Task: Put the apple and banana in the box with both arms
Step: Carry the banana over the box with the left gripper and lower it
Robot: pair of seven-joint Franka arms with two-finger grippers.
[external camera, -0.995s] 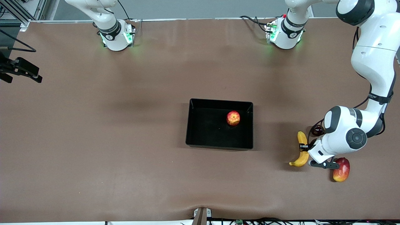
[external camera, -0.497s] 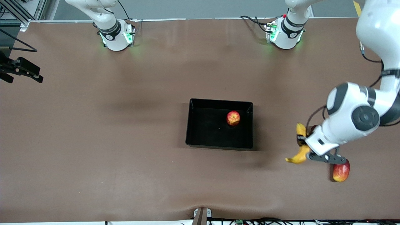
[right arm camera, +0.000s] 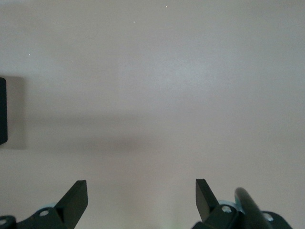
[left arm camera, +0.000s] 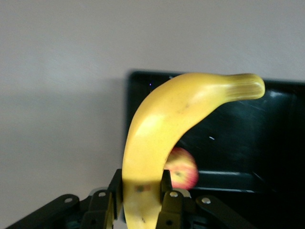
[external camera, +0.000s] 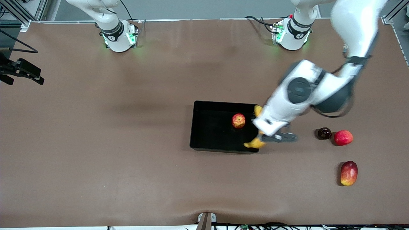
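My left gripper (external camera: 259,132) is shut on the yellow banana (external camera: 254,143) and holds it in the air over the wall of the black box (external camera: 223,103) at the left arm's end. In the left wrist view the banana (left arm camera: 162,124) curves up out of the gripper (left arm camera: 141,183), above the box (left arm camera: 271,129). The apple (external camera: 238,120) lies inside the box, also seen past the banana as a red and yellow apple (left arm camera: 183,169). My right gripper (external camera: 22,72) waits open over bare table at the right arm's end, with nothing between its fingers (right arm camera: 76,195).
A red-and-yellow mango-like fruit (external camera: 349,172), a pinkish-red round fruit (external camera: 343,137) and a small dark round fruit (external camera: 324,133) lie on the brown table toward the left arm's end. Both arm bases stand along the table's edge farthest from the front camera.
My left arm lifted the banana off the table beside the mango-like fruit and carried it to the box's wall, uncovering two round fruits. The right arm has not moved.
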